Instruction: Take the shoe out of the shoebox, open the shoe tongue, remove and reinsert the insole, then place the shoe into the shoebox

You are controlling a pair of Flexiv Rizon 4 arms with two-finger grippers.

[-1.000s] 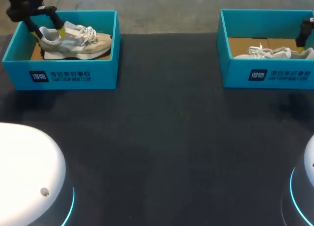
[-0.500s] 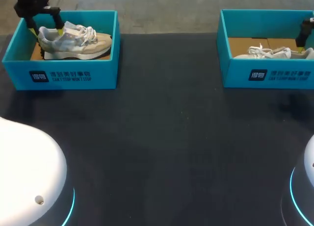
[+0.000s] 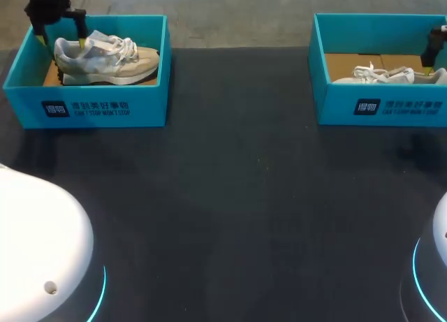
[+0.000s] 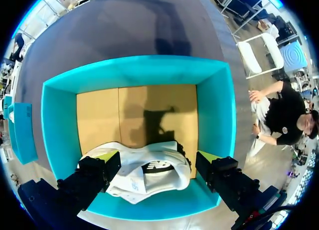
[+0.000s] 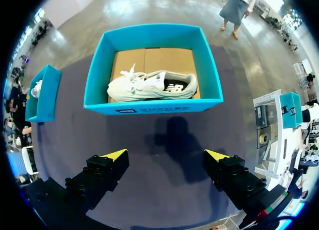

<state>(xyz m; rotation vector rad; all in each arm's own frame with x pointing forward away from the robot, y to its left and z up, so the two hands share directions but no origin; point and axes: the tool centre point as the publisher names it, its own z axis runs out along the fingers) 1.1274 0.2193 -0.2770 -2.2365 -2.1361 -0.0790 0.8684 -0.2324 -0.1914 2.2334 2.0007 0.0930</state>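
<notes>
A beige and grey shoe (image 3: 115, 60) stands on its sole in the left teal shoebox (image 3: 98, 109), toe towards the middle of the table. My left gripper (image 3: 66, 44) hangs over its heel. In the left wrist view the heel (image 4: 149, 172) sits between the open fingers of the left gripper (image 4: 157, 162), one finger (image 4: 107, 165) against it and the other a little apart. A white shoe (image 5: 152, 85) lies in the right shoebox (image 5: 149, 108). My right gripper (image 5: 166, 155) stands open above the bare table in front of that box, holding nothing.
The two shoeboxes stand at the back left and back right of the dark table (image 3: 244, 182). The right box (image 3: 380, 105) holds the white shoe (image 3: 384, 75), with the right gripper (image 3: 436, 49) at the view's edge beside it.
The left wrist has swung more upright over the heel, its fingers staying around it. The shoe has barely shifted. The right arm has not moved.
</notes>
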